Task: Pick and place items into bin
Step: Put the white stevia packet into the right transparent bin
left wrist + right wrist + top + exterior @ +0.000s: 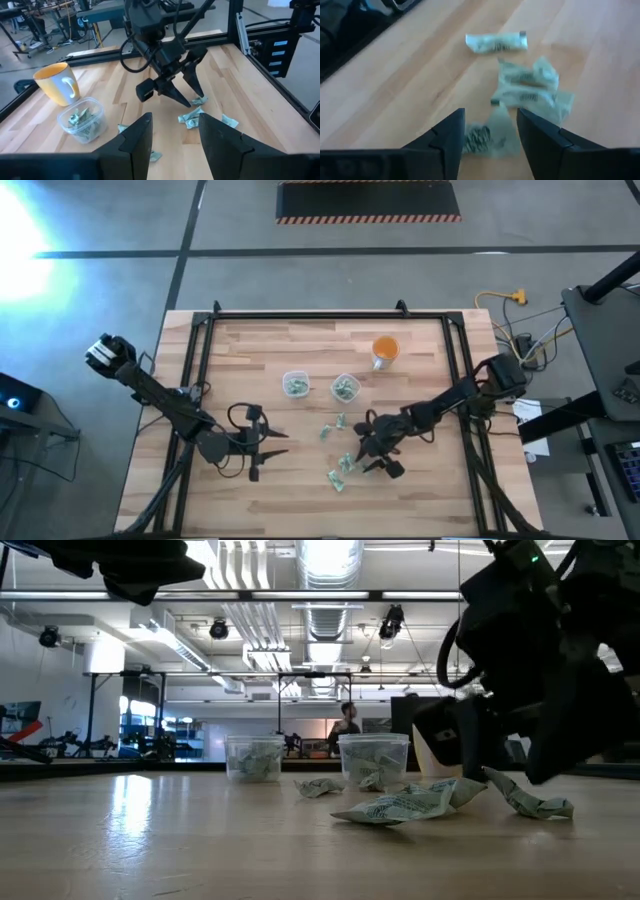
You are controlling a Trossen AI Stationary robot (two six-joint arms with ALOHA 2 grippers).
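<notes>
The wooden table point(250, 510) carries everything you see; both dark arms reach in from its two sides so that each can cover its own half. Your right gripper point(383, 457) hangs low over the loose wrappers point(340, 472) at the near middle of the table, fingers partly open with nothing between them; in the right wrist view a crumpled wrapper point(487, 132) lies on the wood between the two fingers, judged to be the piece being addressed for pickup. Your left gripper point(262, 450) waits above bare wood on the left half, jaws likewise parted and empty, well apart from the wrappers; it looks across at the right arm's work. One orange cup point(384, 350) stands toward the far edge, beside the bins but no part of the task. Two clear plastic cups serve as bins, the left bin point(295, 385) and the right bin point(345, 387), side by side beyond the loose pile; both already hold wrappers, so the sorting is judged partly done. Loose wrappers on the table: one small cluster point(333, 426) just in front of the bins and one under the right gripper; the right wrist view shows about four pieces there; the exact total cannot be counted.
</notes>
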